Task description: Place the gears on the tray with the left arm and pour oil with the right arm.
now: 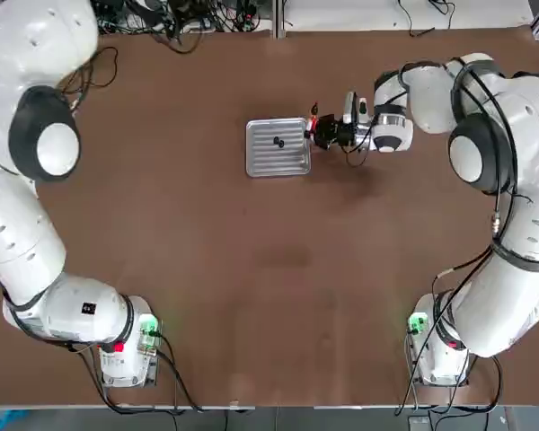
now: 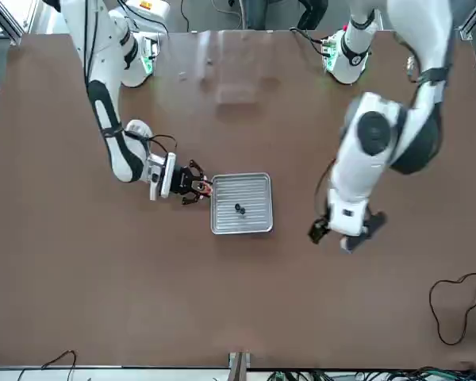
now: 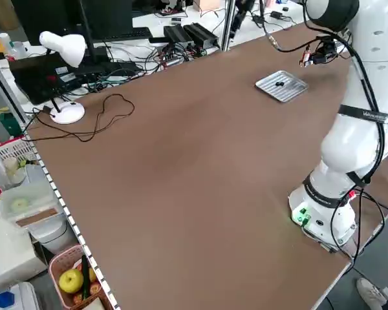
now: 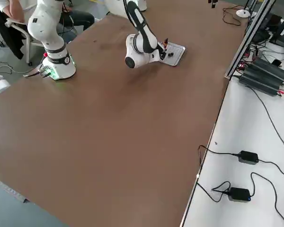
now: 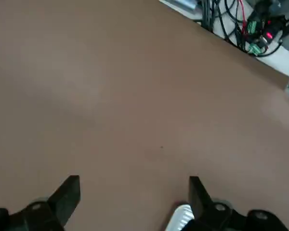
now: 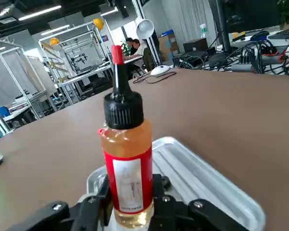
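1. Right gripper (image 6: 131,204): closed on the oil bottle (image 6: 127,163), body between the fingers, red tip up, beside the tray (image 1: 278,147).
2. Gears (image 2: 239,209): both on the tray, close together (small dark dots from overhead), outside either gripper's jaws.
3. Left gripper (image 2: 347,230): jaws wide open, nothing between them, over the table (image 2: 127,294), apart from the tray.

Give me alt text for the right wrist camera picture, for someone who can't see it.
The right gripper grips a small upright oil bottle with a red-tipped black cap, at the near edge of a ribbed silver tray on a brown table. Monitors, cables and people show in the room beyond.
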